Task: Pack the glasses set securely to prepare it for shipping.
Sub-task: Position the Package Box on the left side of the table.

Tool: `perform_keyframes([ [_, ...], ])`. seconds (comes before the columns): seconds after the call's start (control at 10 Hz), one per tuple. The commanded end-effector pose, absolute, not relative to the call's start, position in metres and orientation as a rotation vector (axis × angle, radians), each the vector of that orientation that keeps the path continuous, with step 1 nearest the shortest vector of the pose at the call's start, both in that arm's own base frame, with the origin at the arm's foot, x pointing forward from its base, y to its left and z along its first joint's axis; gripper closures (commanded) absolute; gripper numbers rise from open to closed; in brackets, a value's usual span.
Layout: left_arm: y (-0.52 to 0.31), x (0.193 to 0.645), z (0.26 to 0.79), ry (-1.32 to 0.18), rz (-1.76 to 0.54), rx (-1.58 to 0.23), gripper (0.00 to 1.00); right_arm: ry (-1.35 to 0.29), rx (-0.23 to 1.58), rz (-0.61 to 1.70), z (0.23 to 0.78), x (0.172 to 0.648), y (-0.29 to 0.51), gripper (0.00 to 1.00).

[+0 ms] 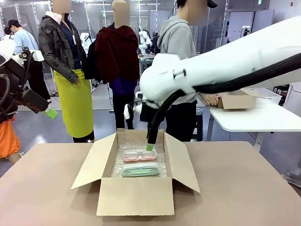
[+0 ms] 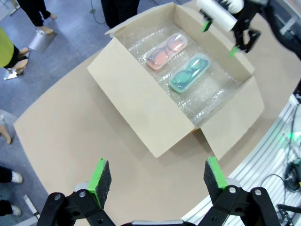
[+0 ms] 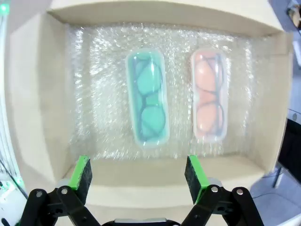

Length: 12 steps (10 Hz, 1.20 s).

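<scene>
The glasses set lies on bubble wrap inside an open cardboard box [image 1: 135, 195]: a pink case [image 1: 139, 155] farther back and a mint green case [image 1: 140, 170] nearer me, eyeglasses visible in both. In the right wrist view the green case [image 3: 148, 106] and pink case [image 3: 210, 96] lie side by side, apart. My right gripper [image 1: 150, 146] hangs open over the box's right wall, to the side of the cases; its fingers [image 3: 81, 173] hold nothing. My left gripper [image 2: 157, 176] is open and empty, high off the table's left side, looking down on the pink case [image 2: 165, 52] and green case [image 2: 189, 74].
All box flaps [image 1: 91, 162] stand folded outward. Bare tan tabletop [image 1: 244, 188] surrounds the box. A person [image 1: 181, 42] stands at the far side behind my right arm, with others farther off. A white table [image 1: 254, 117] at back right carries another cardboard box [image 1: 237, 100].
</scene>
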State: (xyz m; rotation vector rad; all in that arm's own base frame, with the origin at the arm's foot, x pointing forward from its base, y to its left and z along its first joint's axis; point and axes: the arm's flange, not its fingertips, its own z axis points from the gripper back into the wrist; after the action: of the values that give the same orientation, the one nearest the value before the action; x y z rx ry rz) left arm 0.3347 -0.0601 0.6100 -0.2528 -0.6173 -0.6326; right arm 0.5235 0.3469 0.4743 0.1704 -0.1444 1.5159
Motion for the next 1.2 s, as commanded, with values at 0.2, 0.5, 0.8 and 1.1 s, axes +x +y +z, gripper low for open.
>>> perform_keyframes([
  [0.2,-0.059,0.334,0.611,-0.622,-0.639,-0.266,0.00,-0.303,0.232,1.173,0.501,0.467,0.237,0.00],
  [0.5,-0.059,0.334,0.611,-0.622,-0.639,-0.266,0.00,-0.473,0.258,0.842,0.499,0.421,0.151,0.00],
  [0.8,-0.059,0.334,0.611,-0.622,-0.639,-0.266,0.00,-0.563,0.244,0.588,0.511,0.371,0.070,0.00],
  [1.1,-0.059,0.334,0.611,-0.622,-0.639,-0.266,0.00,-0.501,0.225,0.450,0.541,0.332,0.009,0.00],
])
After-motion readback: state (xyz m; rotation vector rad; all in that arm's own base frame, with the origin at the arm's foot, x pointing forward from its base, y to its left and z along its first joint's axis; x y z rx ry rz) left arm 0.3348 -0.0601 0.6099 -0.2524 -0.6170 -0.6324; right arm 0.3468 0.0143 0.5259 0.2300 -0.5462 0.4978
